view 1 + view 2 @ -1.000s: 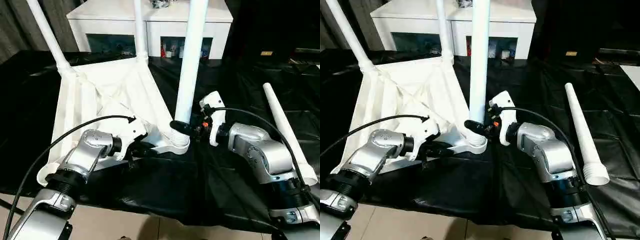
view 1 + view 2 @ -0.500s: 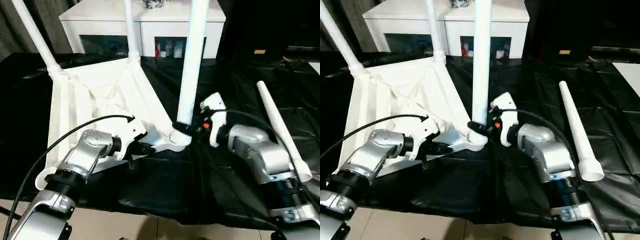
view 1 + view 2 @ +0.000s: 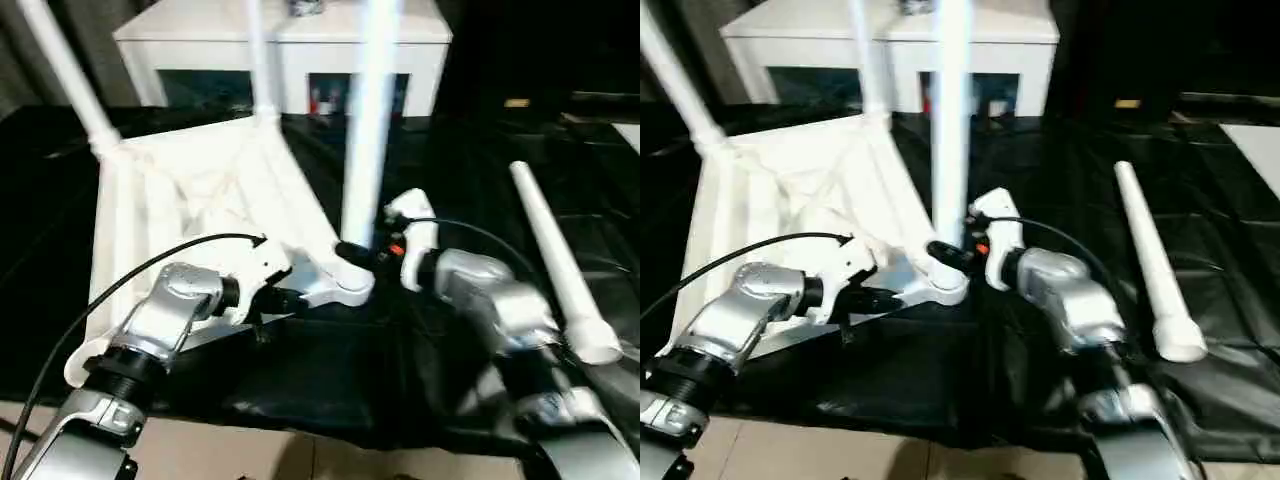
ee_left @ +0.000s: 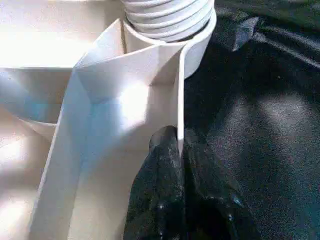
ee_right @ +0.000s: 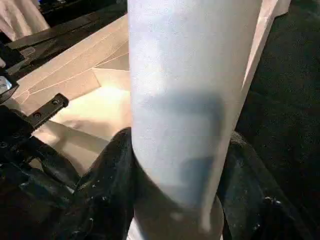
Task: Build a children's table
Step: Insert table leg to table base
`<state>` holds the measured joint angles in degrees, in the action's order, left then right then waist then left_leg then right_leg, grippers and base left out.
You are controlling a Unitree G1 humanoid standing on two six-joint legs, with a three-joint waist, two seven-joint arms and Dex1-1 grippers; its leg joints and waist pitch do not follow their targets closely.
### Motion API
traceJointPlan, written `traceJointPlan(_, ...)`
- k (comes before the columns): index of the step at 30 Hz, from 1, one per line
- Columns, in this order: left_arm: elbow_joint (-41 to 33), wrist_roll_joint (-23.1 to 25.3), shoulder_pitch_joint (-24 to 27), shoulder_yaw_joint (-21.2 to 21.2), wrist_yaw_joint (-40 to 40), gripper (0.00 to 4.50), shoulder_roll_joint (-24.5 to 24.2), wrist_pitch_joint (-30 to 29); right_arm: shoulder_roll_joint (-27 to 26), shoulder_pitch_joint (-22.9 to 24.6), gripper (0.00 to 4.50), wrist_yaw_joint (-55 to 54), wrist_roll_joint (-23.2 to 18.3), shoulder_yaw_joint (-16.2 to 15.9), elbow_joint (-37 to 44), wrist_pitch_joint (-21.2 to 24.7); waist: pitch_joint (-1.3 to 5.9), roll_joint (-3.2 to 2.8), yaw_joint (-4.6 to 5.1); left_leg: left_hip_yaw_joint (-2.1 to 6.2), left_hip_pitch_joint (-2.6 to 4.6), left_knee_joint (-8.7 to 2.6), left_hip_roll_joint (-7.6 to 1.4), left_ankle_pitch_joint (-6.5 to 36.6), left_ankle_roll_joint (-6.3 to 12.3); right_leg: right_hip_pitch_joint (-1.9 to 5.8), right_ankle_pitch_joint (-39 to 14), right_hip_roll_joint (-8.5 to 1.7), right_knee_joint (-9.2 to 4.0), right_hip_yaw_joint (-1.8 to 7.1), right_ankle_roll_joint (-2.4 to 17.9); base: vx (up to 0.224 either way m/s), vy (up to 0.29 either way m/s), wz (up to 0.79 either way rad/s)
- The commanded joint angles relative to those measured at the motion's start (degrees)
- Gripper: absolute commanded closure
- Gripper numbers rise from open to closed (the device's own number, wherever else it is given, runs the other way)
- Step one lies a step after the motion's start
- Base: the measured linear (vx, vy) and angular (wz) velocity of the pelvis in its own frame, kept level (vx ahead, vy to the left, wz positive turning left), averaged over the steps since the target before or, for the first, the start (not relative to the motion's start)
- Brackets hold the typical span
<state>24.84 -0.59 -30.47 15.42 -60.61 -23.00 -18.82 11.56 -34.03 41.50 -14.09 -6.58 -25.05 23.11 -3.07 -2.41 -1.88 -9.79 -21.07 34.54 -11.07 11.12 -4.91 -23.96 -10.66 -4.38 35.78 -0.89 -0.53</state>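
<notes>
a: black sheeting covers the whole worktop (image 3: 470, 150), and behind it stands a white cabinet with glass doors (image 3: 280, 45).

b: and the biggest thing on the worktop?

a: the white plastic rectangular tabletop with its ribbed underside facing up (image 3: 190, 190). it lies toward the robot's left half of the worktop, one rounded corner socket (image 3: 345, 285) pointing at the near middle.

b: any legs in it?

a: three long tapered white tube legs stand up from it. two are at the far corners, the far-left leg (image 3: 65, 70) leaning outward and the far-right leg (image 3: 260, 60) nearly upright. the near leg (image 3: 365, 140) rises from that rounded corner socket; the left wrist view shows its ribbed end seated in the socket rim.

b: and the fourth?

a: a loose white tube leg (image 3: 555, 260) lies flat on the black sheeting, well apart to the robot's right, its wider end toward the near edge.

b: the arms?

a: both silver forearms reach in from the near edge. the right end effector (image 3: 352, 253) is grasping the near leg low down, just above the socket, a black finger on each side of the tube. the left end effector (image 3: 290, 298) is clenched on the thin white edge wall of the tabletop just beside the same socket; the left wrist view shows its black fingers (image 4: 160, 190) pinching that wall.
</notes>
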Motion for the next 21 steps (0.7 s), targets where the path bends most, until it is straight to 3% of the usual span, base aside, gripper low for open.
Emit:
traceJointPlan(1, -1.54, -1.50, 0.75, -0.64, -0.26, 4.50, 0.00, -0.53, -0.25, -0.70, 2.62, -1.02, 0.92, -0.01, -1.41, -0.61, 4.08, 0.55, -0.50, -0.10, 0.10, -3.82, -0.80, 7.89, 2.25, 3.71, -3.62, -2.30, -3.65, 1.19, 15.83, 0.000, 0.000, 0.00)
traceJointPlan(9, -0.58, -1.87, 0.30, -2.75, 2.99, 4.50, 1.07, -0.03, -0.49, 3.08, 2.62, -0.77, -0.08, 2.12, -3.73, -3.81, 4.12, 0.53, -0.55, -0.14, 0.09, -3.79, -0.78, 8.07, 2.62, 3.68, -3.88, -2.28, -3.77, 1.23, 15.71, 0.000, 0.000, 0.00)
traceJointPlan(10, -0.31, -1.90, 0.16, -3.03, 3.44, 4.50, 1.15, 0.04, -0.53, 4.14, 2.62, -0.83, -0.27, 2.54, -3.66, -4.49, 4.14, 0.26, -0.60, -0.12, 0.15, -3.80, -0.84, 8.10, 2.66, 3.62, -3.66, -2.27, -3.79, 1.19, 15.77, 0.000, 0.000, 0.00)
traceJointPlan(13, -0.07, -2.01, 0.04, -3.51, 4.16, 4.50, 1.17, 0.34, -0.75, 6.05, 2.62, -1.40, -0.84, 3.67, -3.31, -5.75, 4.09, 0.21, -0.59, -0.07, 0.12, -3.87, -0.78, 9.01, 2.51, 3.65, -4.07, -2.23, -3.86, 1.17, 15.80, 0.000, 0.000, 0.00)
traceJointPlan(14, 0.04, -2.16, -0.01, -3.84, 4.66, 4.50, 1.21, 0.44, -0.93, 6.70, 2.62, -1.91, -1.18, 4.43, -3.47, -6.76, 4.08, -0.10, -0.63, -0.09, 0.23, -3.88, -0.84, 9.51, 2.34, 3.56, -4.41, -2.27, -3.99, 1.18, 15.74, 0.000, 0.000, 0.00)
traceJointPlan(16, 0.11, -2.25, -0.05, -4.00, 4.94, 4.50, 1.23, 0.55, -1.09, 7.12, 2.62, -2.36, -1.33, 5.05, -3.67, -7.65, 4.14, 0.02, -0.66, -0.02, 0.21, -3.93, -0.81, 9.66, 2.23, 3.64, -4.40, -2.22, -3.90, 1.14, 15.79, 0.000, 0.000, 0.00)
traceJointPlan(17, 0.14, -2.45, -0.03, -4.29, 5.27, 4.50, 1.28, 0.63, -1.30, 7.81, 2.62, -2.98, -1.37, 5.74, -3.74, -8.93, 4.12, -0.45, -0.70, 0.02, 0.29, -3.94, -0.82, 9.84, 2.11, 3.53, -4.25, -2.21, -3.90, 1.12, 15.90, 0.000, 0.000, 0.00)
traceJointPlan(19, 0.15, -2.58, -0.02, -4.48, 5.47, 4.50, 1.32, 0.66, -1.41, 8.18, 2.62, -3.25, -1.37, 6.06, -3.80, -9.68, 4.12, -0.22, -0.63, 0.00, 0.20, -3.96, -0.77, 10.19, 2.01, 3.63, -3.92, -2.16, -3.92, 1.11, 15.98, 0.000, 0.000, 0.00)
traceJointPlan(21, 0.36, -2.61, -0.10, -4.85, 6.02, 4.50, 1.38, 1.19, -1.44, 10.19, 2.62, -4.05, -0.04, 5.68, -3.99, -13.72, 4.10, -0.20, -0.67, 0.00, 0.13, -3.99, -0.81, 10.67, 2.07, 3.59, -4.85, -2.30, -4.07, 1.12, 15.72, 0.000, 0.000, 0.00)
